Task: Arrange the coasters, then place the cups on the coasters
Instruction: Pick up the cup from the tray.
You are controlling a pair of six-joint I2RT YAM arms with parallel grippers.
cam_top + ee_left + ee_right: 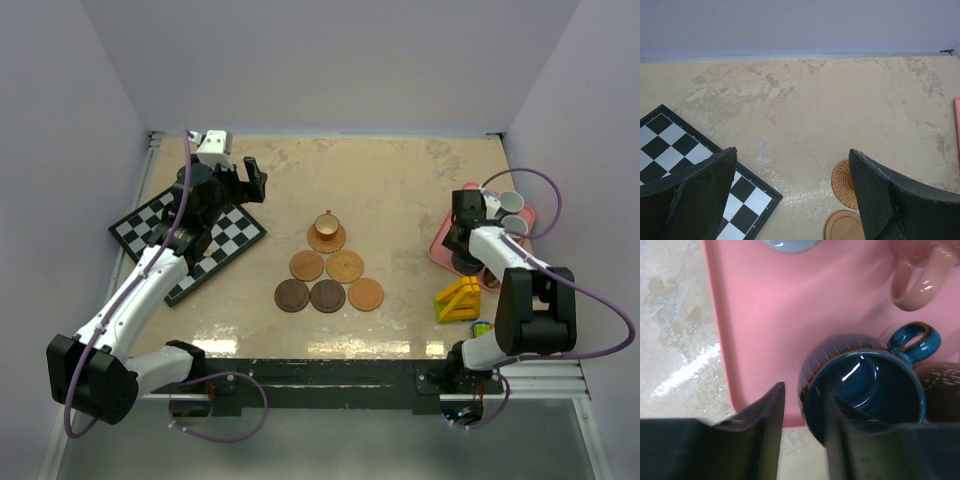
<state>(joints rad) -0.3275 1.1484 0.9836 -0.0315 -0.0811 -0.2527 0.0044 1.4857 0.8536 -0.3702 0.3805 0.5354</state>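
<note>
right claw point(804, 390) closing, straddling blue cup point(865, 385) rim; cup at its 3 o'clock, in tray point(765, 315) at table point(400, 180) 3 o'clock. left claw point(792, 160) released. six coasters point(328, 295): four tan, two brown. one orange cup point(326, 224) on the 12 o'clock one.

Six coasters point(326, 240) point(307, 265) point(345, 266) point(292, 295) point(327, 296) point(366, 294), at least five cups point(326, 222) point(509, 202) point(514, 224) point(865, 385) point(946, 390), one pink tray point(765, 305), one chessboard point(240, 228).

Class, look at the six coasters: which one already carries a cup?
The coaster at the far tip of the triangle. An orange cup stands on it, while the other five lie bare.
</note>
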